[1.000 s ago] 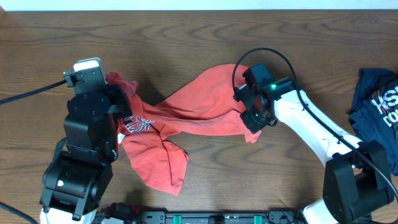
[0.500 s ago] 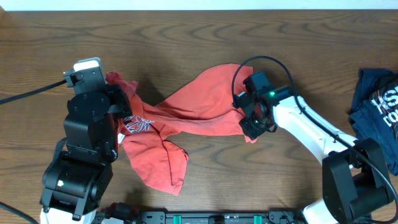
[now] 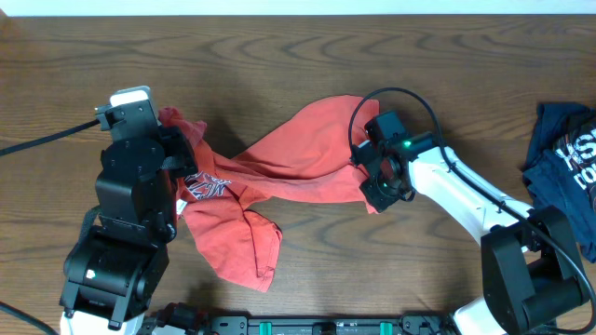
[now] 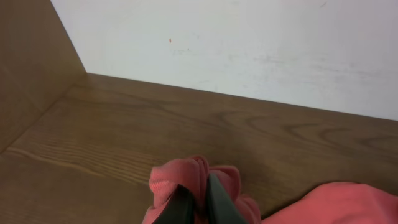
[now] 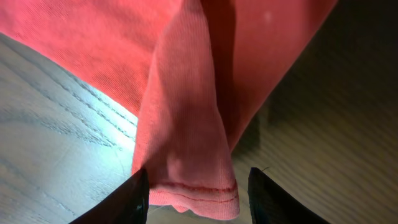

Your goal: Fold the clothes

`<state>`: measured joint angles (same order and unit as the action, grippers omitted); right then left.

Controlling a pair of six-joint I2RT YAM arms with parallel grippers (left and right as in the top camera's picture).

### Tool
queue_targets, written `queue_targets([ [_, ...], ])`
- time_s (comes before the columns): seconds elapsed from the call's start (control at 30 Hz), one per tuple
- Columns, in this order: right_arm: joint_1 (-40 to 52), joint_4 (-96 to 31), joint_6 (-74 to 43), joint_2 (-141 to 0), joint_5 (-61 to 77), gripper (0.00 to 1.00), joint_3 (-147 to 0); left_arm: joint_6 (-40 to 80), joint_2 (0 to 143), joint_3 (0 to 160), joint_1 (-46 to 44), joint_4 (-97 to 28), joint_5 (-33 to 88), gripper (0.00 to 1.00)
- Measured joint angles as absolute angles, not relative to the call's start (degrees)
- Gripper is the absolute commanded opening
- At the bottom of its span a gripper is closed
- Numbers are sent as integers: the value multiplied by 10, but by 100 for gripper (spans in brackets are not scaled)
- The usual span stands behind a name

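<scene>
Dark brown tabletop point(image 3: 279, 56), matte, with long wavy wood grain; behind its far edge in the left wrist view, plain white wall point(image 4: 249, 43), faintly scuffed. Spread across the middle of that wood, red-orange T-shirt point(image 3: 298, 154): soft knit cotton, rumpled, drawn into a twisted diagonal band between the two arms, with one loose rounded flap lying toward the near edge. Close by the left arm, grey-white lettering point(image 3: 207, 186), creased among the folds. Left hand point(image 4: 198, 202) closed, dark fingers nearly together, pinching a puckered knot of fabric at the shirt's left end. Right hand point(image 5: 196, 193) about half open, black fingers apart on either side of a hanging fold at the shirt's right end; between them a double-stitched hem, fine knit texture plain up close; neither finger clearly pressing the cloth. At the far right edge, crumpled navy garment point(image 3: 563, 158) with white print, well apart from the red one. From the left arm, thin black cable point(image 3: 47, 140) trailing off the left side.
</scene>
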<state>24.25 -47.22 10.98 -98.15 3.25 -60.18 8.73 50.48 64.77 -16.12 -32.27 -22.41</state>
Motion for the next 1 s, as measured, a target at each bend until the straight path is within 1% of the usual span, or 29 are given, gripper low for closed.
queue_targets([
  [0.07, 243, -471, 110, -981, 32, 49, -595, 87, 505, 648, -161, -323, -224, 6],
  [0.17, 243, -469, 110, -982, 32, 44, -594, 87, 505, 648, -161, -323, -224, 6],
  [0.27, 243, -466, 110, -981, 32, 26, -594, 87, 505, 648, -161, -321, -224, 6],
  [0.33, 243, -465, 110, -981, 32, 11, -594, 87, 505, 648, -161, -321, -224, 6],
  [0.37, 243, -466, 103, -981, 31, 2, -594, 87, 505, 648, -161, -321, -224, 6],
  [0.43, 243, -466, 106, -981, 32, 1, -594, 87, 505, 648, -161, -321, -224, 6],
  [0.8, 242, -473, 72, -978, 32, 1, -600, 87, 505, 648, -161, -321, -223, 6],
  [0.9, 240, -492, 57, -959, 27, 1, -624, 87, 505, 648, -161, -315, -222, 6],
  [1.0, 222, -527, 20, -912, -6, 1, -682, 87, 502, 648, -161, -295, -218, 6],
])
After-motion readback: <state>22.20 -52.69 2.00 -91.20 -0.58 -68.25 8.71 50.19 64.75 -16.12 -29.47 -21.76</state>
